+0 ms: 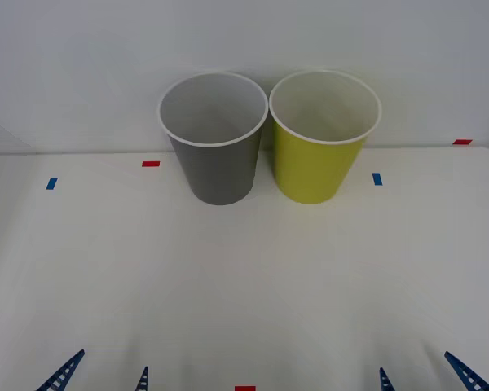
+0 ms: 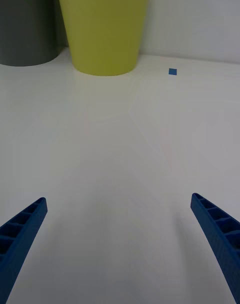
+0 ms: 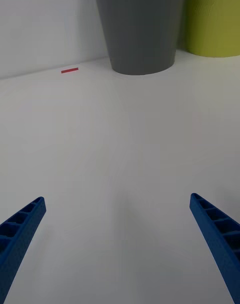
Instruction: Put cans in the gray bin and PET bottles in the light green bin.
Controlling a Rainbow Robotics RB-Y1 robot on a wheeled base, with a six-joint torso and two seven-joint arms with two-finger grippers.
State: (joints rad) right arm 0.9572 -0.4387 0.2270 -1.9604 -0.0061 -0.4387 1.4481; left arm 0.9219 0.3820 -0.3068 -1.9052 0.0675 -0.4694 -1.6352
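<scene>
Gray bin: the gray bin stands upright at the far middle of the white counter, close to the pale wall, on the robot's left of its twin. White rim, pale inside, nothing seen within from the front view. In the left wrist view its dark tapered body rises straight ahead of that arm's fingers.

Light green bin: the light green bin stands upright just beside the gray one, on the robot's right; the rims look nearly touching. White rim, pale inside. The right wrist view shows its lime wall ahead, with the gray bin's side next to it.

Writing and labels: neither bin carries any readable print, brand or sticker on the sides shown.

Tape marks: small red tape marks and blue tape marks lie flat on the counter near the bins and toward the edges; one blue square sits near the green bin's base, one red strip near the gray bin's base.

Left pincer: the left pincer hovers low at the near edge, well apart from the bins, fingers spread wide, released, nothing between them.

Right pincer: the right pincer hangs at the near edge on the other side, likewise spread and released, grasping nothing.
</scene>
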